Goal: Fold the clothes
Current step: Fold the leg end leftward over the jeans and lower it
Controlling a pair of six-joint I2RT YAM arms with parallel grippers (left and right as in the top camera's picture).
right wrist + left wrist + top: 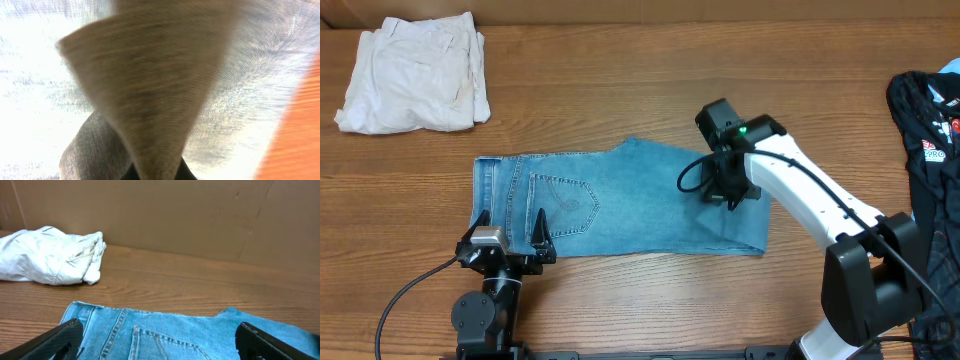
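While the jeans (620, 200) appear halved lengthwise, cross fold pending: right gripper (728, 192) pinches them near leg end; left gripper (510, 230) open at waistband

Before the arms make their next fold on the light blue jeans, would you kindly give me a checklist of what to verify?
1. Right gripper pinching the light blue denim jeans: ok, the wrist view shows a fabric fold rising from its fingers.
2. Left gripper open at the near edge by the waistband: ok, holding nothing.
3. Jeans lying flat on the wooden table: not fully, the right gripper lifts them near the leg end.
4. Cream-white folded garment apart from the jeans: ok.
5. Black printed garment clear of the right arm: cannot tell.
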